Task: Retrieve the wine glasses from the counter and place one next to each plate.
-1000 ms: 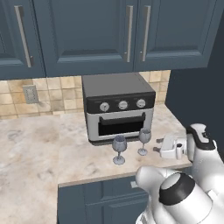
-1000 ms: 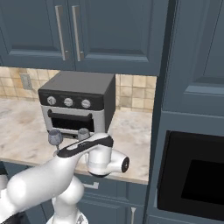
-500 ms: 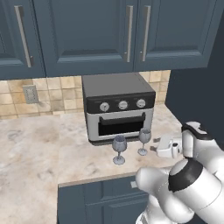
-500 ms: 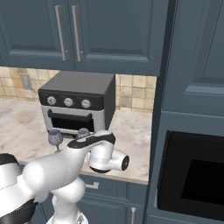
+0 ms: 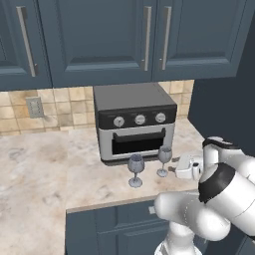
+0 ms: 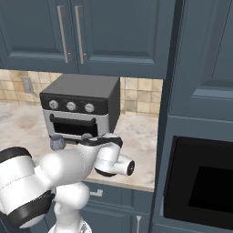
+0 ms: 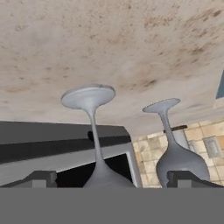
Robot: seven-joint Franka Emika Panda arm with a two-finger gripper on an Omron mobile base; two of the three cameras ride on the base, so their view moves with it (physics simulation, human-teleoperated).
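Note:
Two clear wine glasses stand upright on the marble counter (image 5: 45, 169) in front of the toaster oven, one (image 5: 135, 169) to the left and nearer the edge, one (image 5: 164, 159) to its right. My gripper (image 5: 179, 167) hovers low just right of the right-hand glass, open and holding nothing. The hand view is rolled upside down: one glass (image 7: 89, 97) sits between my fingertips (image 7: 40, 178) but further off, and the other glass (image 7: 177, 162) is close to the right one. Both glasses peek out past my arm in the right base view. The plates are out of view.
A silver-and-black toaster oven (image 5: 134, 122) stands right behind the glasses against the tiled wall. Dark blue wall cabinets (image 5: 99, 40) hang above. A tall cabinet with a built-in black oven (image 6: 200, 182) closes off the counter's right end.
My arm has swung its elbow outward and the hand has edged left toward the right-hand glass. The glasses have not moved and the jaws stay open.

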